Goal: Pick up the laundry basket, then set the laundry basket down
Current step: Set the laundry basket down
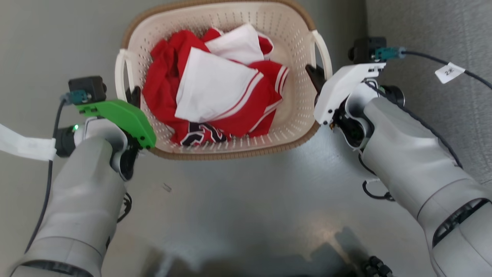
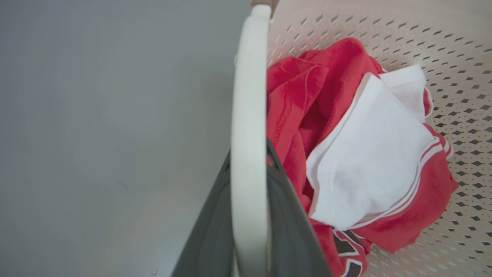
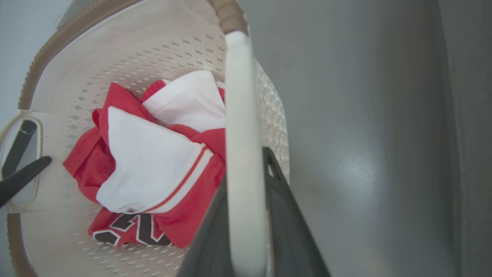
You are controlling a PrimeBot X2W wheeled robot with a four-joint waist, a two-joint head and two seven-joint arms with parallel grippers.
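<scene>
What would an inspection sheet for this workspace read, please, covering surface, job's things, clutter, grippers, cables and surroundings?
Surface: glossy grey floor, one small dark mark.
Job's things: cream-white perforated plastic laundry basket with brown woven-look rim, on or just above the floor; cannot tell which.
Clutter: crumpled red-and-white clothes inside the basket.
Grippers: left gripper closed across the left white loop handle; right gripper closed across the right white loop handle.
Cables: black left wrist cable with white tape; black right wrist cable with white tag; black loop under the right forearm.
Surroundings: grey textured strip at the right.
</scene>
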